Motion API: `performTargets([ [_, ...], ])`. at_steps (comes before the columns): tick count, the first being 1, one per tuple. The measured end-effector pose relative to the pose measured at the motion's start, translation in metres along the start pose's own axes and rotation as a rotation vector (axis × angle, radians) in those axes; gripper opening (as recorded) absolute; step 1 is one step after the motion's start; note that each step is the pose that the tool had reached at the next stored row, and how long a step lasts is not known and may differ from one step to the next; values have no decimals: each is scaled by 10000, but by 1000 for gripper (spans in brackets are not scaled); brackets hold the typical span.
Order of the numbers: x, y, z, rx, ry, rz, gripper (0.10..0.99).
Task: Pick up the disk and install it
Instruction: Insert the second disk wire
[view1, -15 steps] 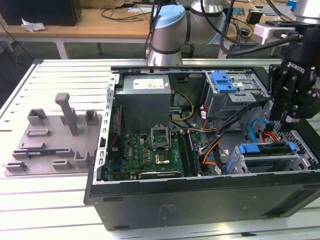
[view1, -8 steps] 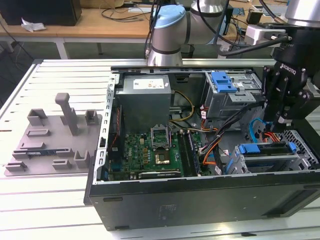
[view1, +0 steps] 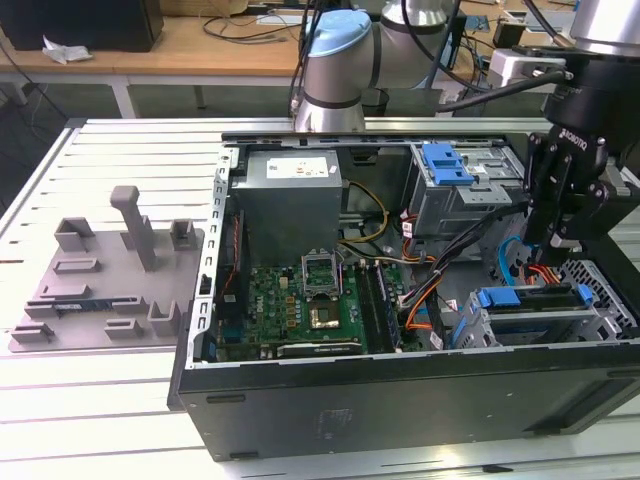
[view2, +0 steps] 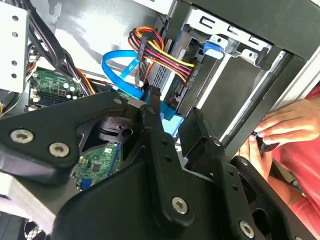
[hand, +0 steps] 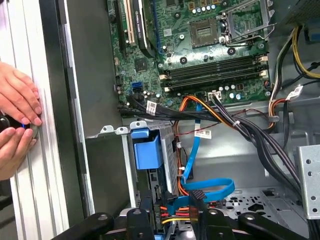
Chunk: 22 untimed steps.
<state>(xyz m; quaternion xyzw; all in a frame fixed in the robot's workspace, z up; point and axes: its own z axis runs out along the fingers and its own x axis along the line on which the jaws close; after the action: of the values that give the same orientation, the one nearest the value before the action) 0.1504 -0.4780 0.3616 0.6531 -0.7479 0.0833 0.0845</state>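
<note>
The disk (view1: 535, 300) lies in the lower drive cage at the exterior view's right of the open computer case, with its blue carrier frame (hand: 147, 151) at the near end. My black gripper (view1: 550, 240) hangs just above the cage's cabled end. In both wrist views its fingers (hand: 145, 207) stand apart, either side of the disk's back end, where the blue data cable (hand: 207, 190) and the coloured power wires plug in. The gripper (view2: 174, 112) looks open, and I see no pad pressed on the disk.
A separate blue bracket (view1: 445, 163) sits on the upper grey cage. Motherboard (view1: 300, 300), power supply (view1: 290, 195) and cable bundles (hand: 250, 130) crowd the case. A person's hands (hand: 17, 117) rest at the case's outer edge. A grey fixture plate (view1: 110, 280) lies on the table.
</note>
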Motion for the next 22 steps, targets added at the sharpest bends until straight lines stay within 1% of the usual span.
performTargets([
  [4, -4, -23, 2, -49, 1, -13, 427],
  [9, -3, -24, 2, -174, 20, -41, 427],
  [11, -3, -25, 2, -206, 25, -50, 427],
  [22, -3, -25, 3, -217, 26, -53, 427],
])
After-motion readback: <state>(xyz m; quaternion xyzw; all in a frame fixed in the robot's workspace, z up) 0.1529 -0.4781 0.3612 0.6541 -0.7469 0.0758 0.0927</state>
